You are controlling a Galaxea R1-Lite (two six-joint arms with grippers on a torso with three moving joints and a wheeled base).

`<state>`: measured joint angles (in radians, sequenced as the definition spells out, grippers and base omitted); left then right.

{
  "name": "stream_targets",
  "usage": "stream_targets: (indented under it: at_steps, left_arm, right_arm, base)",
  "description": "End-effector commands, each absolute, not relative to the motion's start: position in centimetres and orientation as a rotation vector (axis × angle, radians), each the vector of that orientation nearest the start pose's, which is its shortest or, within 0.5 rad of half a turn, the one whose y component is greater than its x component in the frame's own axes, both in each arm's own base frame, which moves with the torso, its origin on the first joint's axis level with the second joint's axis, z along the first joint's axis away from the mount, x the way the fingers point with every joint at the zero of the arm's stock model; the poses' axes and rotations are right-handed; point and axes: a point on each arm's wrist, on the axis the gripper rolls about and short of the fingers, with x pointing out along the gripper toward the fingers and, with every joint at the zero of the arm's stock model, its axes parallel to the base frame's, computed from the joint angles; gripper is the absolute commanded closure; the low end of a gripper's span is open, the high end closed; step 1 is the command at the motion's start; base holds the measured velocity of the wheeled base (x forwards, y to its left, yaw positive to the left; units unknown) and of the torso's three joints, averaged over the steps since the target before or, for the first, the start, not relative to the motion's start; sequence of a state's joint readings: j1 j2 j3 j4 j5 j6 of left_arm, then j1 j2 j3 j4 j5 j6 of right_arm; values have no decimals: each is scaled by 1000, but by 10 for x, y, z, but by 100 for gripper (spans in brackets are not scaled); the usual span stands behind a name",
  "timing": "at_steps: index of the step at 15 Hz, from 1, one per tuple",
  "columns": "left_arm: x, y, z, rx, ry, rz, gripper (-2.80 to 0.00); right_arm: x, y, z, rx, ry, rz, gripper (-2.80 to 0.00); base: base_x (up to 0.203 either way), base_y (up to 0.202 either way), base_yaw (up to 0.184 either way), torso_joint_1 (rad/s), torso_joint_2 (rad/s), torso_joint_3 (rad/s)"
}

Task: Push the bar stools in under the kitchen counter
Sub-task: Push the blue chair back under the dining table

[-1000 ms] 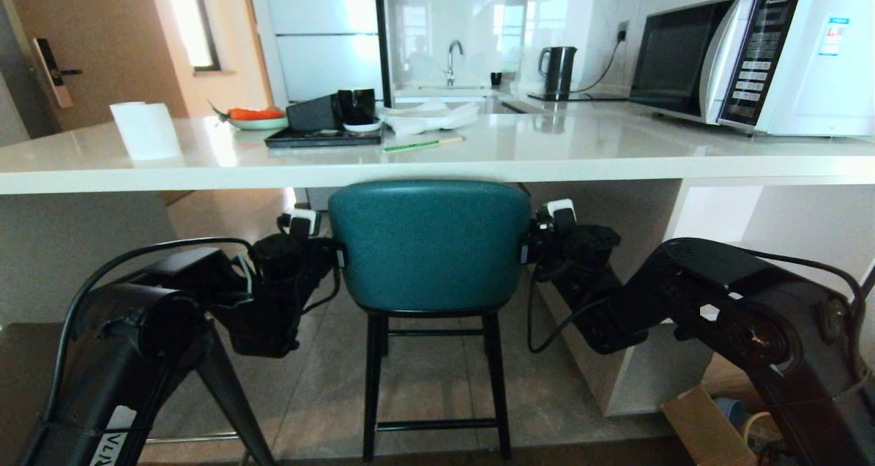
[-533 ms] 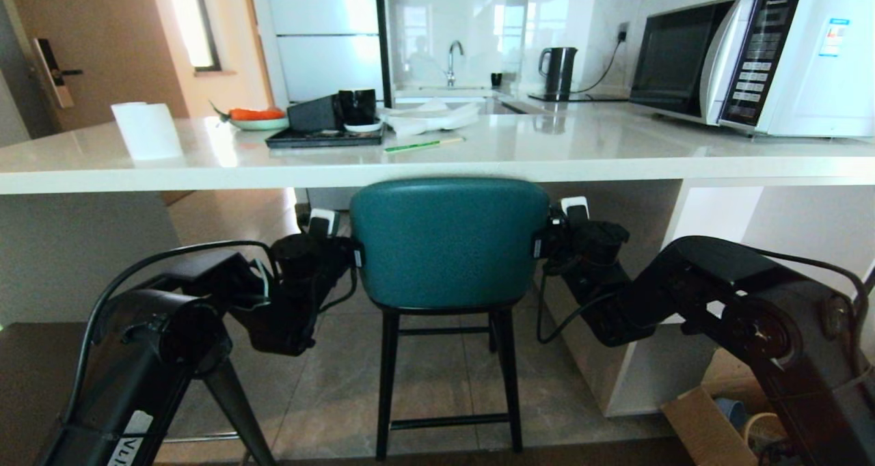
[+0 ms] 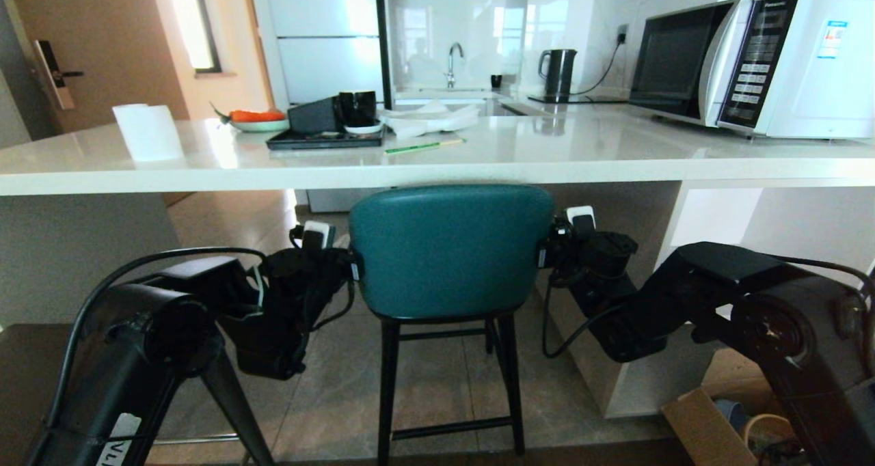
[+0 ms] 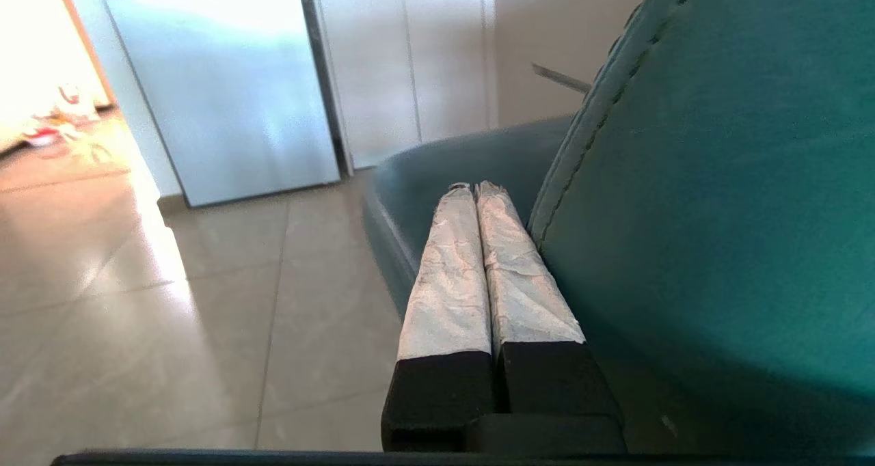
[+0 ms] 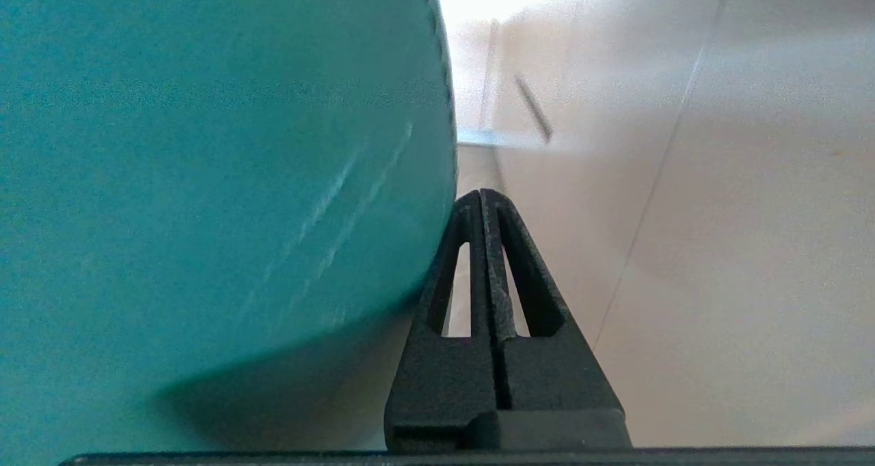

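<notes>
A teal bar stool (image 3: 451, 247) with a rounded padded back and thin black legs stands in front of the white kitchen counter (image 3: 478, 172), the top of its back just below the slab's edge. My left gripper (image 3: 350, 272) lies shut against the left side of the back. Its taped fingertips (image 4: 475, 187) rest along the back's seam (image 4: 595, 111), above the seat. On the right side of the stool back (image 5: 205, 165), my right gripper (image 3: 545, 253) is shut too, with its black fingertips (image 5: 482, 193) touching the padding.
On the counter stand a microwave (image 3: 752, 56), a kettle (image 3: 557, 70), a black tray with cups (image 3: 325, 134), a paper roll (image 3: 147, 131) and a green pencil (image 3: 424, 143). The white side panel (image 3: 649, 384) stands right of the stool, with a cardboard box (image 3: 704, 425) beside it.
The stool and both grippers beside it have shifted to the right, and a little lower in the head view. The counter and its items have barely moved.
</notes>
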<state>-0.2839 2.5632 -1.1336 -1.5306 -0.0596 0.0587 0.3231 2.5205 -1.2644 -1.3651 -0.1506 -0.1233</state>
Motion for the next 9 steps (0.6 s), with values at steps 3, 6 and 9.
stream_targets:
  at_steps: [3, 6, 9]
  left_arm:
    - [418, -93, 10, 55, -21, -270, 0]
    - [420, -89, 14, 57, -35, -260, 0]
    - [435, -97, 19, 61, -102, -270, 0]
  right_arm:
    - [444, 114, 63, -96, -131, 88, 0]
    - [433, 113, 79, -93, -140, 91, 0]
    - [425, 123, 83, -92, -140, 119, 0]
  base:
    - [0, 0, 0, 0, 0, 0]
    - [0, 0, 0, 0, 0, 0]
    - [0, 0, 0, 0, 0, 0]
